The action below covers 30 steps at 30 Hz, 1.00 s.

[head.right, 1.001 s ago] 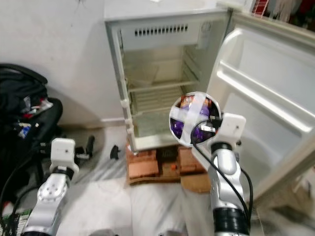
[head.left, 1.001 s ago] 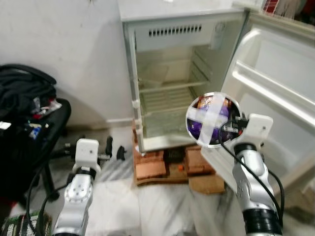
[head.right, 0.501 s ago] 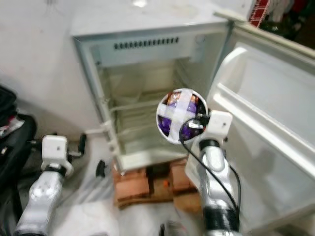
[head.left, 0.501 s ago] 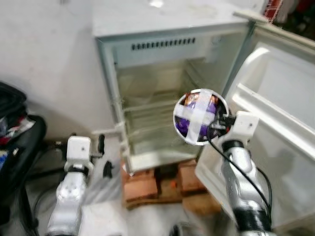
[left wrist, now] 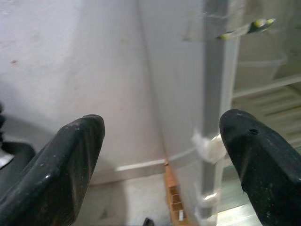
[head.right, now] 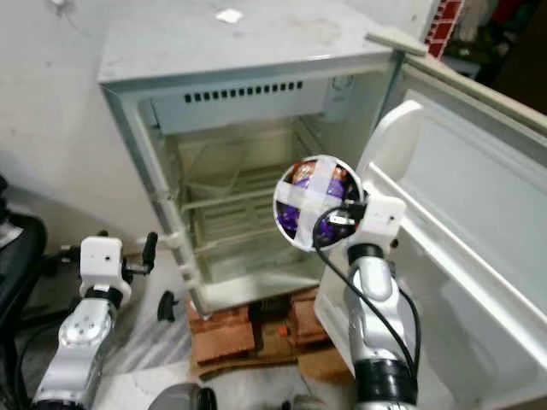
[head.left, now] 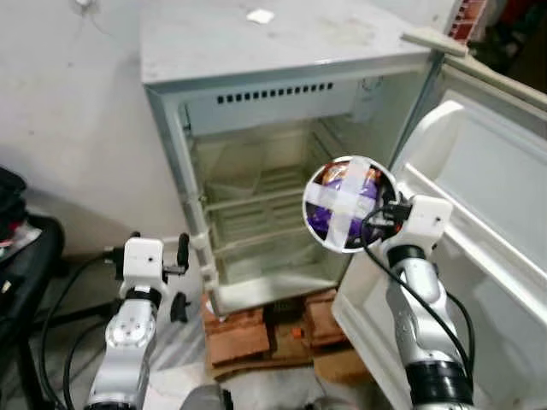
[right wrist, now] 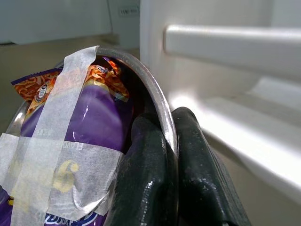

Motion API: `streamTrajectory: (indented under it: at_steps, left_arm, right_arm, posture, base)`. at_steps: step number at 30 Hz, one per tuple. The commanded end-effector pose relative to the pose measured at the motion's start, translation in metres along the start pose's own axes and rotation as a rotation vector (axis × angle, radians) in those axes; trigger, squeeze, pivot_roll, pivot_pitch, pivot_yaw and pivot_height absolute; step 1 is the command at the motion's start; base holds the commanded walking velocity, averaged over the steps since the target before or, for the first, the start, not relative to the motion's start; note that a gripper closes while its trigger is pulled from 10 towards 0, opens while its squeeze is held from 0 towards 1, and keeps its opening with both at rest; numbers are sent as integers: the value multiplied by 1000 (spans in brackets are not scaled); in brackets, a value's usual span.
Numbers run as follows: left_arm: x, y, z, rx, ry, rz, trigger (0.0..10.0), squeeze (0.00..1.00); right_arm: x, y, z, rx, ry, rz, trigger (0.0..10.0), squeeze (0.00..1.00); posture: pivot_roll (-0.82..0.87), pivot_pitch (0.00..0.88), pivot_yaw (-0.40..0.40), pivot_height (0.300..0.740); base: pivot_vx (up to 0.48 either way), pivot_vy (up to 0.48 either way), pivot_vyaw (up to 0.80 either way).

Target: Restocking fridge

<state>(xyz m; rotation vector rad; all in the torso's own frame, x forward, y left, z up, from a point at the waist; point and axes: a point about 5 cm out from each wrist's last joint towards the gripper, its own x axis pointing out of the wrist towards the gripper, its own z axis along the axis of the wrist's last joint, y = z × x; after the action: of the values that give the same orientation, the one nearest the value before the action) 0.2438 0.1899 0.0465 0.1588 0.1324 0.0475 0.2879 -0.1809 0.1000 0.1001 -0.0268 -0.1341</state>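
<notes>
Steel bowl: round, tilted to face the camera, purple and orange snack packet taped inside with a white tape cross; held up in front of the open fridge, level with the shelves.
Eye views, right gripper: at the bowl's rim on the door side, arm raised.
Eye views, fridge: white, on bricks; wire shelves bare; door swung open to the robot's right.
Eye views, left gripper: low, near the fridge's left front corner, apart from it, holding nothing.
Eye views, top: small white scrap on the fridge's top.
Left wrist view, fingers: spread wide, nothing between; wall and fridge's side edge beyond.
Right wrist view, fingers: narrow, pinching the bowl's rim, one inside, one outside; taped packet fills the bowl; door shelf just beyond.
</notes>
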Motion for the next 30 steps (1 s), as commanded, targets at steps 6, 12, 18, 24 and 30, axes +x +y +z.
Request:
streamTrajectory:
  at_steps: [6, 12, 18, 24, 30]
  left_arm:
    - [1, 1, 3, 8, -2, -3, 10000, 0]
    - [2, -11, 10, 51, -37, -96, 10000, 0]
    - [2, -26, 16, 55, -54, -184, 10000, 0]
    - [2, -27, 15, 55, -49, -196, 10000, 0]
    - [2, -24, 14, 49, -40, -187, 10000, 0]
  right_arm:
    - [3, -1, 7, -6, -29, -3, 10000, 0]
    - [3, -6, 8, -24, -40, -37, 10000, 0]
    - [6, -18, 13, -52, -60, -104, 10000, 0]
    - [7, -20, 15, -58, -63, -110, 10000, 0]
    - [6, -16, 13, -53, -59, -100, 10000, 0]
  posture:
    - [1, 0, -12, 740]
    - [2, 0, -10, 740]
    - [2, 0, -5, 740]
    - [3, 0, -2, 740]
    - [5, 0, -1, 740]
  base:
    - [0, 0, 0]
    - [0, 0, 0]
    - [0, 0, 0]
    - [0, -232, 0]
    - [0, -480, 0]
